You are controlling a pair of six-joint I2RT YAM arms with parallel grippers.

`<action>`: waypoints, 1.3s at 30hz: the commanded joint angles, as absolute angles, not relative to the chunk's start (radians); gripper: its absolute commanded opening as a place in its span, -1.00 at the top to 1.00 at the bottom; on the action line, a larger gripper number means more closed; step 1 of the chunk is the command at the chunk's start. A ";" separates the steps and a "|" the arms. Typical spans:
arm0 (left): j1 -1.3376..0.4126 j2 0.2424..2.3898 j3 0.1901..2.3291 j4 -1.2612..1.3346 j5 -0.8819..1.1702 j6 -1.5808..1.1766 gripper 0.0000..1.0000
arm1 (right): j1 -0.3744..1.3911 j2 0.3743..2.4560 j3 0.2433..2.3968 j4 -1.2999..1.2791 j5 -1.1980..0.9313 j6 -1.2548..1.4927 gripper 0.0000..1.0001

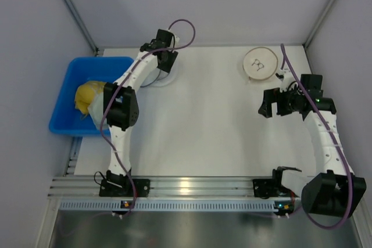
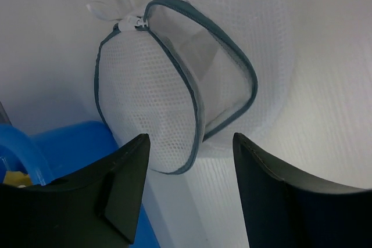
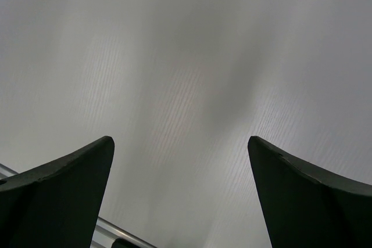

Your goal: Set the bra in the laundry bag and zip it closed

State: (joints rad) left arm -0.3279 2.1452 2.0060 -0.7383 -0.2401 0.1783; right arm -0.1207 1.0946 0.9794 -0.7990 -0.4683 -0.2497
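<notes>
The laundry bag (image 2: 151, 103) is a round white mesh pouch with a dark teal zipper rim. It lies on the white table with its zipper open and its mouth gaping toward the right. The zipper pull (image 2: 131, 22) sits at the far end. My left gripper (image 2: 190, 137) is open just short of the bag's near edge, with nothing between its fingers. From above, the bag (image 1: 164, 78) shows only faintly below the left gripper (image 1: 165, 63) at the back of the table. My right gripper (image 1: 263, 108) (image 3: 180, 140) is open over bare table on the right. The bra is in the blue bin.
A blue bin (image 1: 64, 114) stands off the table's left edge with the yellow bra in it; its corner (image 2: 70, 143) shows next to the bag. A white disc with a tan rim (image 1: 260, 63) lies at the back right.
</notes>
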 commanded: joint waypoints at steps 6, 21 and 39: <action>-0.311 2.293 2.105 -0.701 -0.393 0.202 -0.15 | -0.117 1.109 0.974 -0.741 -0.488 -0.259 -0.99; -0.359 2.093 1.858 -0.698 -0.319 0.196 1.00 | -0.117 1.120 0.954 -0.732 -0.544 -0.247 -0.99; -0.615 1.655 1.505 -0.864 0.210 -0.035 1.00 | -0.087 1.173 0.956 -0.772 -0.793 -0.233 -0.55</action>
State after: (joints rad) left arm -0.6292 1.6794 1.4979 -0.8440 0.0456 0.0021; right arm -0.1146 1.1625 0.9413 -0.7742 -0.6895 -0.2310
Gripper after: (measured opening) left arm 0.032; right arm 0.774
